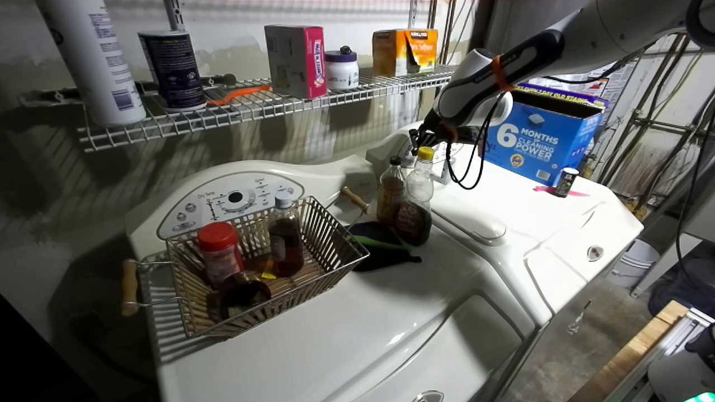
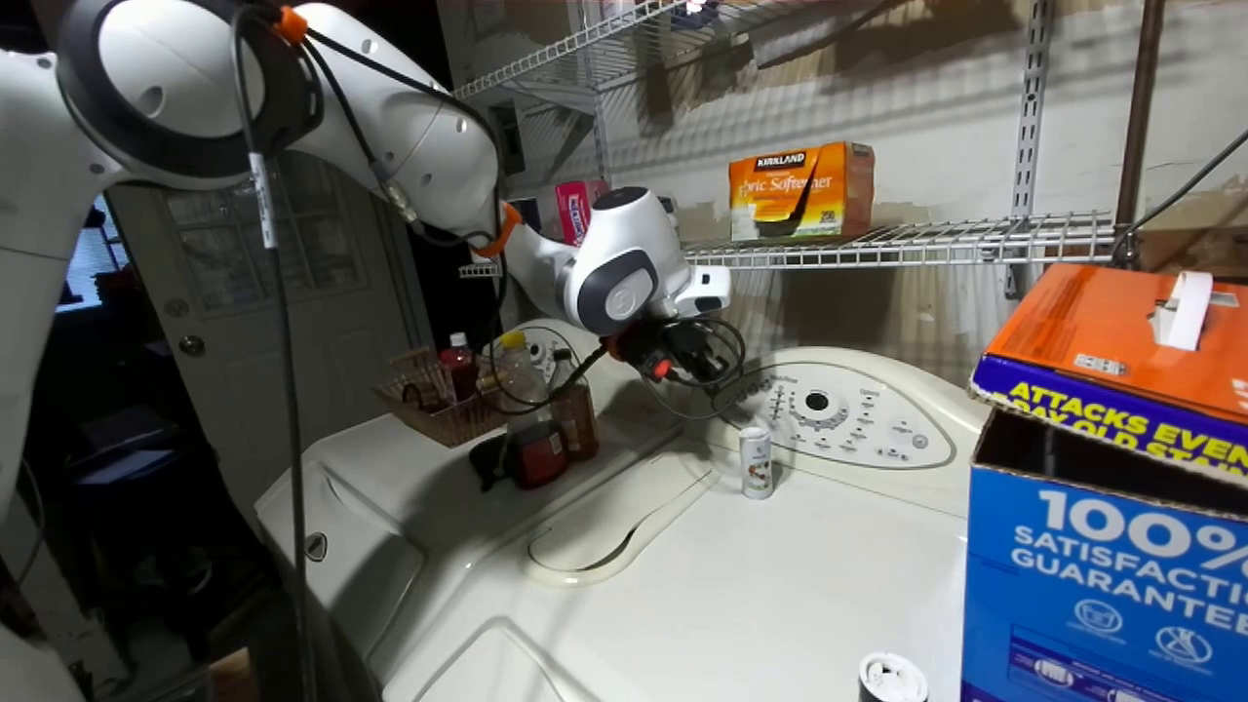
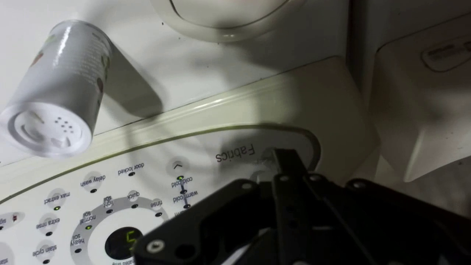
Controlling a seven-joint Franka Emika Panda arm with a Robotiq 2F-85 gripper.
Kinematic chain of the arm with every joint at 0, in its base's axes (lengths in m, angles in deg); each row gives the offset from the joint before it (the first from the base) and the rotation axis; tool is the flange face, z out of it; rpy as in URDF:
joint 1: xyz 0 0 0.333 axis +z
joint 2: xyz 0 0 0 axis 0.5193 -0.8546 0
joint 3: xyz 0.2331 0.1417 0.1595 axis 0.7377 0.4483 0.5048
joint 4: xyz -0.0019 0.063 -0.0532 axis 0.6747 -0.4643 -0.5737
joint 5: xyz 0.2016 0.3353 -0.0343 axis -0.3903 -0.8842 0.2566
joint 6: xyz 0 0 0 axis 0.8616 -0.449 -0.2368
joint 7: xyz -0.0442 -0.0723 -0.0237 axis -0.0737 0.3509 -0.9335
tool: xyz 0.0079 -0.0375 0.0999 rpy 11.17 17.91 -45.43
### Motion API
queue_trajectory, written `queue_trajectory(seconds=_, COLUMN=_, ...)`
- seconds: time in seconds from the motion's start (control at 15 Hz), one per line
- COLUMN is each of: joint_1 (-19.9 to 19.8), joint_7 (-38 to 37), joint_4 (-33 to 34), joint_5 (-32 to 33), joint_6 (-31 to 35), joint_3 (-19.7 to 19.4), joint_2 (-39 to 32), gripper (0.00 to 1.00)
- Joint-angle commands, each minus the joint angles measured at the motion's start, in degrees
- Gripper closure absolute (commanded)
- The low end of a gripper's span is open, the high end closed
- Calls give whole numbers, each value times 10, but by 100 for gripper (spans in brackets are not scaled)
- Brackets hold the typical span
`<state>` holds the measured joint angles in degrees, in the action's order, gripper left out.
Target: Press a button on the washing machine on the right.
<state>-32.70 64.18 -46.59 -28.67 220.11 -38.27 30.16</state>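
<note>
The white washing machine stands right of a similar machine in an exterior view; it also shows in an exterior view. Its oval control panel has a round dark display and small round buttons. In the wrist view the panel appears upside down, with the word Fabrics and lit green lights. My gripper is shut and empty, its fingertips over the panel's end beside Fabrics. They partly cover a round button; I cannot tell whether they touch it. The gripper also shows in both exterior views.
A white canister stands before the panel. A syrup bottle and another bottle stand on the neighbouring machine near the arm, beside a wire basket. A blue box stands on the washer. A wire shelf hangs above.
</note>
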Motion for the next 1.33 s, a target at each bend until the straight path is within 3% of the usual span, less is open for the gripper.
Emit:
queue_trajectory(seconds=0.0, joint_1=0, joint_7=10, joint_4=48, joint_5=-8, joint_6=-11, joint_3=-8, joint_2=-35, gripper=100)
queue_trajectory(seconds=1.27, joint_1=14, joint_7=-4, joint_4=110, joint_5=0, joint_6=-22, joint_3=-24, joint_2=-91, gripper=100)
